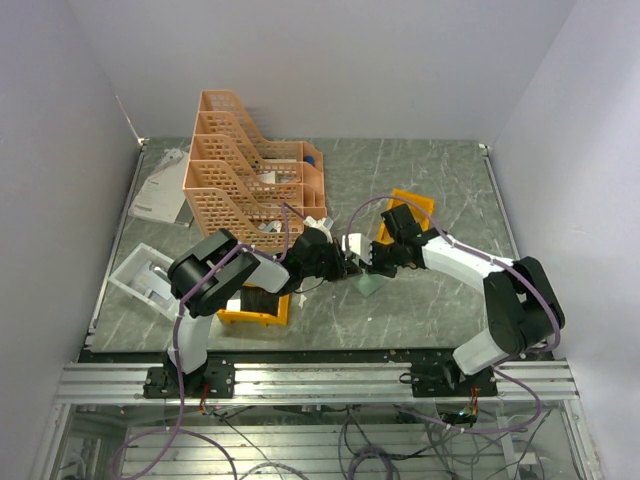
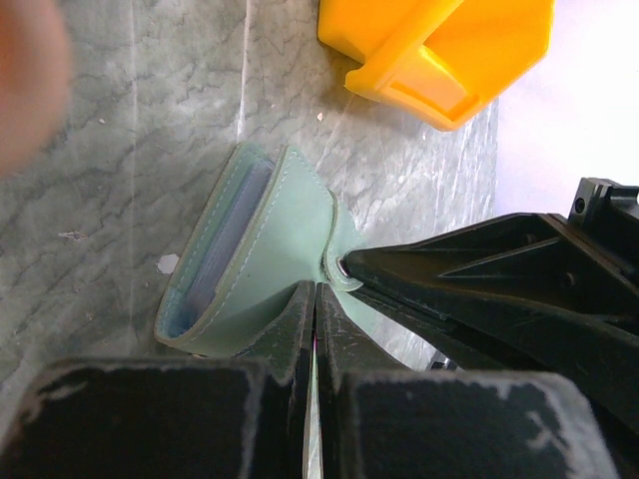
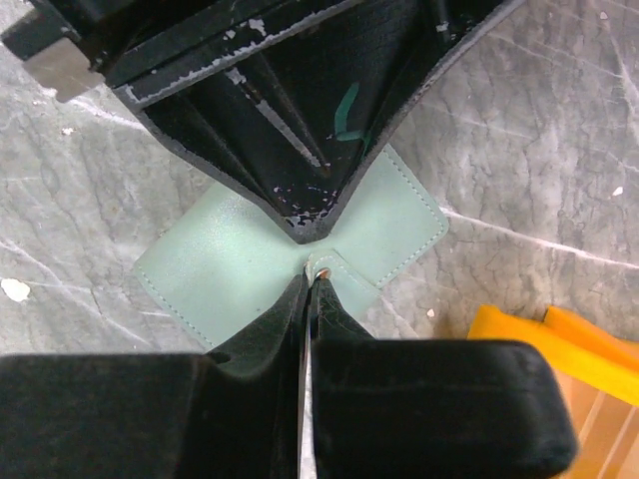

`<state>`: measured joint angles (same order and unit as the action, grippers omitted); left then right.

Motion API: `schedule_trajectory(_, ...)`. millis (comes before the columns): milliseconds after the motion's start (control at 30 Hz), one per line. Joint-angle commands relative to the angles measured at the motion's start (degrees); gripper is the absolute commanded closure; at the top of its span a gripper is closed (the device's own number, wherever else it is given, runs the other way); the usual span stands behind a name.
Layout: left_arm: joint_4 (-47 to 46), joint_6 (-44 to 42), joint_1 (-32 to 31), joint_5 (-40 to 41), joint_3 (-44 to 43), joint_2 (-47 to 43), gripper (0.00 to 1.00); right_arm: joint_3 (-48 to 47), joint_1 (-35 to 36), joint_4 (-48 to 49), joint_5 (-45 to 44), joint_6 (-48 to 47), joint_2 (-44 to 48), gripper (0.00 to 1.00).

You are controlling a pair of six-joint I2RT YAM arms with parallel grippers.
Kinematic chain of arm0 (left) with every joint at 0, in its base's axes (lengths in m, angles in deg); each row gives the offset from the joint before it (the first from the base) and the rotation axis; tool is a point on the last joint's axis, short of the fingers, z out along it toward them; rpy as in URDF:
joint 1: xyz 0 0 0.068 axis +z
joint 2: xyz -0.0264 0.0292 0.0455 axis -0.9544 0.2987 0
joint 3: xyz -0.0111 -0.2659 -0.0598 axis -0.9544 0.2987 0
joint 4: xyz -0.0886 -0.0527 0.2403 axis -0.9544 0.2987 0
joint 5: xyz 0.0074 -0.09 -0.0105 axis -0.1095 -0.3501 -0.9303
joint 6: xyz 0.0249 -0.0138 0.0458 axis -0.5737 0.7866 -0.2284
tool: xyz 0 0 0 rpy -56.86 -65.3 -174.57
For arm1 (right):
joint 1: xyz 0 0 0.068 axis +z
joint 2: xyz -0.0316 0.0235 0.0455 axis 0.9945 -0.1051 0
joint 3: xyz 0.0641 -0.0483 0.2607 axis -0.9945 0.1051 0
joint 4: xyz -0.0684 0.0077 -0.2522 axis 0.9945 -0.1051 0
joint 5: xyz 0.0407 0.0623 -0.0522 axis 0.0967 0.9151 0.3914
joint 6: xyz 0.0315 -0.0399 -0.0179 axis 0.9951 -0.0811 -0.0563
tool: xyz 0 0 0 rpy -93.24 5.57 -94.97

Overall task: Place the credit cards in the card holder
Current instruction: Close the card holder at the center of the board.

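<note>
Peach file rack (image 1: 245, 170): contents indistinct.
Yellow bin (image 1: 255, 318): dark item inside.
Left claw (image 2: 316, 299): closed on the card holder (image 2: 275, 244), which sits mid-desk (image 1: 380, 320), partly unfolded. A greyish credit card (image 2: 228, 239) seems to be seated in its slot.
Right claw (image 3: 310, 284): closed, pinching the holder's snap tab.
Step, judged: holder's snap tab being pulled open. The next move needs one claw freed to fetch another card.

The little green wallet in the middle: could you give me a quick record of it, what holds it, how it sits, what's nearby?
item: card holder, pale green, partly folded open
held by: left hand and right hand, both pinched shut on it
right hand's grip: at the snap tab
below it: marbled table
inside: a grey pocket shows; cannot tell whether a card is in it
nearby: orange bin
</note>
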<state>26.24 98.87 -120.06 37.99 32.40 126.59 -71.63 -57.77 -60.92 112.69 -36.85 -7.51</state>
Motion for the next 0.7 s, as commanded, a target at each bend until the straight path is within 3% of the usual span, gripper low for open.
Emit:
schedule_trajectory(0,8.55,-2.63,-0.15,0.04,0.95,3.45,0.93,2.54,3.29,-3.97,0.08,-1.43,0.67,1.0)
schedule_trajectory(667,7.61,-2.13,-0.19,-0.88,0.94,4.27,0.93,10.0,13.24,-4.53,-11.3,-5.69,1.02,1.0)
